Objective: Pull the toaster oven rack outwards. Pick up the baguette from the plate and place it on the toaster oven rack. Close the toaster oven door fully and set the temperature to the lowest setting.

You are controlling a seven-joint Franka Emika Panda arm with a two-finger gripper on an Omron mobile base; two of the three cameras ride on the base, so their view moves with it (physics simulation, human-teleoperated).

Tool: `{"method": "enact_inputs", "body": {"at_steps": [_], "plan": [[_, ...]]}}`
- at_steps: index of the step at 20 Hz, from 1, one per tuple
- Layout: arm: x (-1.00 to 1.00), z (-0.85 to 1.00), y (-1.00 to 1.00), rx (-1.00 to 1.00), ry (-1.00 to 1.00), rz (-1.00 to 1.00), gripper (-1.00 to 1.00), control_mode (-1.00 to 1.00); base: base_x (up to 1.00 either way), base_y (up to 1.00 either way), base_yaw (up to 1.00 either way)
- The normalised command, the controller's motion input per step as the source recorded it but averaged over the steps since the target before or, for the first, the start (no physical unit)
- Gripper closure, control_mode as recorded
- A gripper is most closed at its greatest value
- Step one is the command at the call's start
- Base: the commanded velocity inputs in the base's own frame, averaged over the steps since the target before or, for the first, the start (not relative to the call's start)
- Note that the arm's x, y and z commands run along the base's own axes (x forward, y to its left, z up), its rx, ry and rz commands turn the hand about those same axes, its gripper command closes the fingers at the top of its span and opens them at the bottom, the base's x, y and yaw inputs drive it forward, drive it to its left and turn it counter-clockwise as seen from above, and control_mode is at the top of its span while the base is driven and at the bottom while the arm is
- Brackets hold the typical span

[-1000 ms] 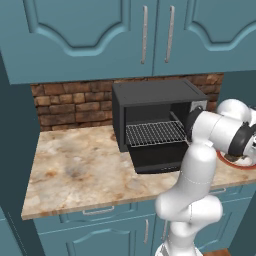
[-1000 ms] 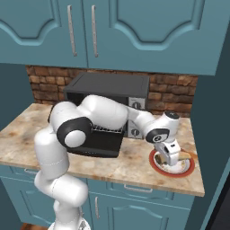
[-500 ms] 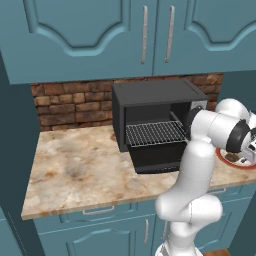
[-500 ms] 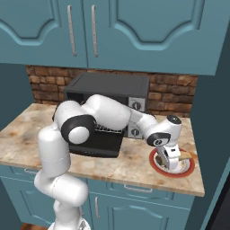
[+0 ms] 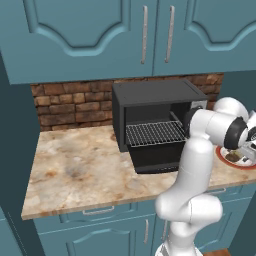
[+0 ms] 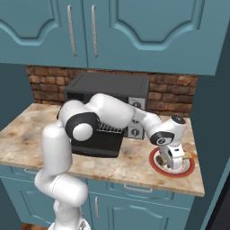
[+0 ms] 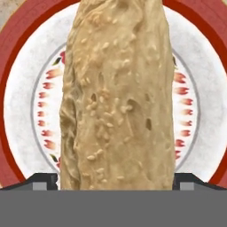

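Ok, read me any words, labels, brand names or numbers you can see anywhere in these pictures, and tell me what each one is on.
No readable text in these pictures.
The toaster oven: its control panel shows knobs, but any markings are too small and blurred to read.
The plate: a ring of small red motifs, decoration and not letters.
The baguette: seeds and crust, no label.
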Motion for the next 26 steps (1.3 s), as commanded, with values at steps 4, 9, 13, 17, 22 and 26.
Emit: {"method": "enact_inputs", "body": {"at_steps": [4,9,13,17,22,26], "plan": [[0.00,-0.15,0.00,0.00,0.00,0.06,-1.00,-1.00,0.00,0.00,0.00],[0.00,-0.05,0.00,0.00,0.00,0.00,1.00,-1.00,0.00,0.00,0.00],[-0.02,0.00,0.00,0.00,0.00,0.00,1.00,-1.00,0.00,0.00,0.00],[-0.33,0.14,0.11,0.00,-0.06,0.03,1.00,-1.00,0.00,0.00,0.00],[-0.66,0.85,0.44,-0.04,-0.10,0.10,1.00,-1.00,0.00,0.00,0.00],[-0.57,1.00,0.77,-0.13,-0.08,0.17,1.00,-1.00,0.00,0.00,0.00]]}}
